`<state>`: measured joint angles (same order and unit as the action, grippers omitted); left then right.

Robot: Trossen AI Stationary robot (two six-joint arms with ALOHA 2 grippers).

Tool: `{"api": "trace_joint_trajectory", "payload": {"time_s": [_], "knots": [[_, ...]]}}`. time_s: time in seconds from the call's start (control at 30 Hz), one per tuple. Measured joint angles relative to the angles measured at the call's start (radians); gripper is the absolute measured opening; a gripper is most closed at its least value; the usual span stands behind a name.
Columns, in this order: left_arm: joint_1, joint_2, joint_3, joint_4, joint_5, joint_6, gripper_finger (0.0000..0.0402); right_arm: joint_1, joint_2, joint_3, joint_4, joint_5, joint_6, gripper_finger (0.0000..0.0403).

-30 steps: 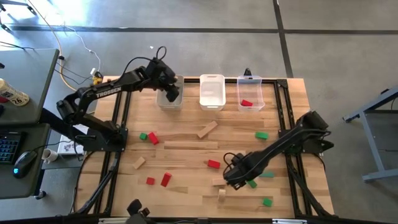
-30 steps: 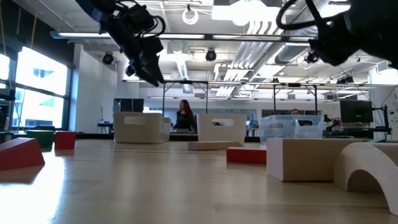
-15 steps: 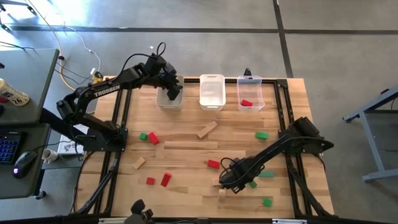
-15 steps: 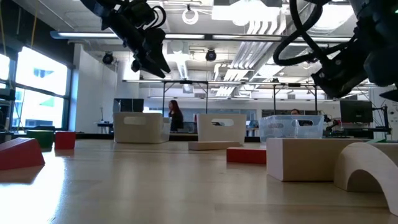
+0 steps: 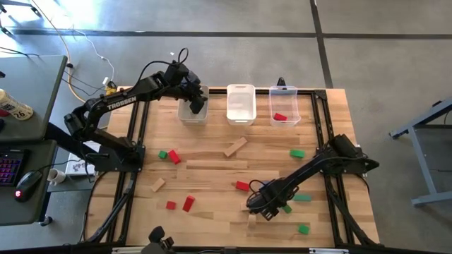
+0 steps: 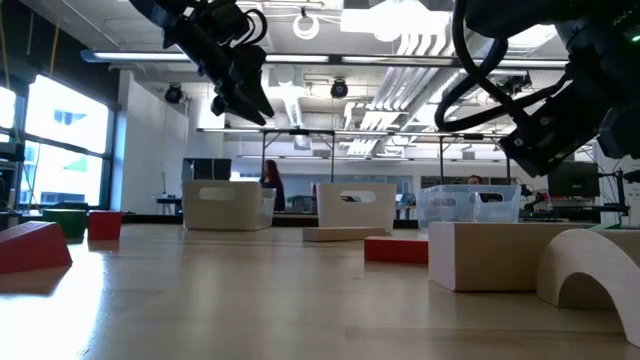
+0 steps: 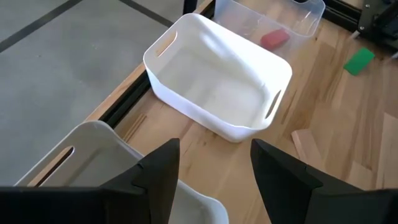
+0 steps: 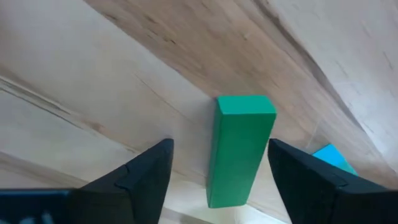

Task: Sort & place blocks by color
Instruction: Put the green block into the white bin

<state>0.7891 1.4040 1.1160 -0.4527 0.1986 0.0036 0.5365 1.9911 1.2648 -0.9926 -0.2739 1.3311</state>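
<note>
Between the spread, empty fingers of the right gripper stands a green block, directly below the wrist; its long axis runs 12 to 6 o'clock in the wrist view, along the gap, so the fingers would close across its short width; on the table it sits at about 5 o'clock from centre. Far off, the left gripper hovers open and empty over the leftmost bin; the right arm is clearly nearer.

Right pincer: spread fingers straddle a green block, bare counter one side.
Beside it: teal block close.
</note>
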Motion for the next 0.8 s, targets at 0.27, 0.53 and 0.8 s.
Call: {"api": "trace_joint_trajectory", "payload": {"time_s": [0.27, 0.53, 0.8], "knots": [[0.0, 0.0, 0.0, 0.0, 0.0, 0.0, 0.0186, -0.003, 0.003, -0.001, 0.025, -0.018, -0.004, 0.0143], [0.0, 0.0, 0.0, 0.0, 0.0, 0.0, 0.0186, -0.022, 0.003, -0.002, 0.037, -0.035, 0.022, 0.0076], [0.0, 0.0, 0.0, -0.036, 0.001, 0.0, 0.0186, -0.052, -0.042, -0.008, 0.092, -0.001, 0.035, 0.0076]]}}
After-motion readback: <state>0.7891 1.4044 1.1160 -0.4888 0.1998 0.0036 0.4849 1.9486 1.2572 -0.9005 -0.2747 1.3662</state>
